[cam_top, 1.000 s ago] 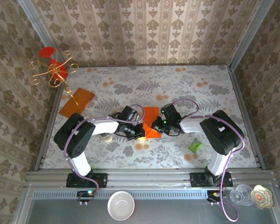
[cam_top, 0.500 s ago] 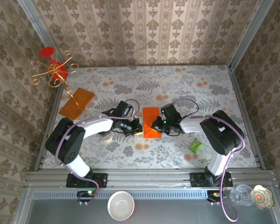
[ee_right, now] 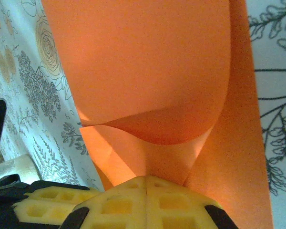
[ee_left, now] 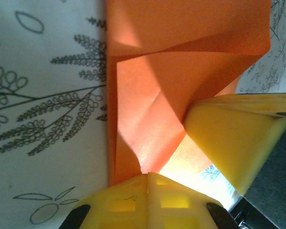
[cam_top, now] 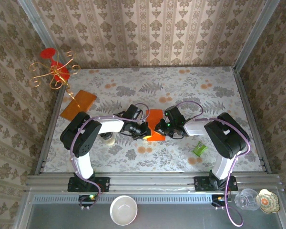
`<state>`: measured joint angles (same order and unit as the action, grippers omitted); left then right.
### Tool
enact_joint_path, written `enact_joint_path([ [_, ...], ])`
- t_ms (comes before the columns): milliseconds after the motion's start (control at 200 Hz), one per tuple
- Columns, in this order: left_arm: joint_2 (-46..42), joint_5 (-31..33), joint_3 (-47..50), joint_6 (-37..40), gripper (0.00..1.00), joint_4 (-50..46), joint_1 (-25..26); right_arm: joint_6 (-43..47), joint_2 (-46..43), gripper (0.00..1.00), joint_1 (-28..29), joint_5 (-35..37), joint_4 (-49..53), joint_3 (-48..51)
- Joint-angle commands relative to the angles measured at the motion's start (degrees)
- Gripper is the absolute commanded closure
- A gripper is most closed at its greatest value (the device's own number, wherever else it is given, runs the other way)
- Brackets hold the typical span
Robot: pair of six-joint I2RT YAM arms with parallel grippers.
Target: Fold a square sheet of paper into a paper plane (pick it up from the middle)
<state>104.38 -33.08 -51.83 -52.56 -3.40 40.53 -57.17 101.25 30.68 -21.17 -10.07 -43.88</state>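
At mid-bench, between the two arms: the square sheet of paper (cam_top: 155, 120), thin, matte, bright red-orange, already creased. From the left wrist, folded into overlapping triangular flaps with sharp straight edges and one softer diagonal crease, brightest and almost translucent near the bottom. From the right wrist, bowed rather than flat: a smooth rounded flap curling over a flatter layer, both narrowing toward one point.

Shut tight on the paper's edge, the left claw (cam_top: 144, 132): blocky yellow plastic fingertips (ee_left: 128, 202) with square waffle-like recesses, pressed together along a thin seam, the sheet nipped at its top. Shut the same way, the right claw (cam_top: 159, 129): matching yellow gridded pads (ee_right: 119, 200), the gathered fold of paper pinched where they meet. Both claws just beside each other at the same end of the sheet, one wedge-shaped yellow finger of the right one touching the paper in the left wrist view.

Beneath, a bench (cam_top: 219, 90) covered in pale cloth printed with grey ferns and orange blossoms. Well apart at far left, a duller amber flat sheet (cam_top: 77, 105) beside a curly gold wire stand (cam_top: 55, 72). To the right, a small crumpled green scrap (cam_top: 199, 150).
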Motion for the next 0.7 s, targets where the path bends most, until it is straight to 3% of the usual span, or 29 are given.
enact_joint_path([
  [0, 0.3, -0.8, 2.0, -0.6, 1.0, -0.2, 0.5, 0.1, 2.1, 1.0, -0.6, 5.2, 6.9, 2.1],
  [190, 1.8, 0.6, 3.8, 2.3, 1.0, -5.9, 0.1, 0.7, 2.0, 1.0, -1.1, 5.3, 7.4, 1.8],
  [695, 1.8, 1.8, 8.6, 1.8, 1.0, -6.0, -2.0, 5.6, 1.2, 1.0, -10.9, 3.5, 8.6, -1.3],
])
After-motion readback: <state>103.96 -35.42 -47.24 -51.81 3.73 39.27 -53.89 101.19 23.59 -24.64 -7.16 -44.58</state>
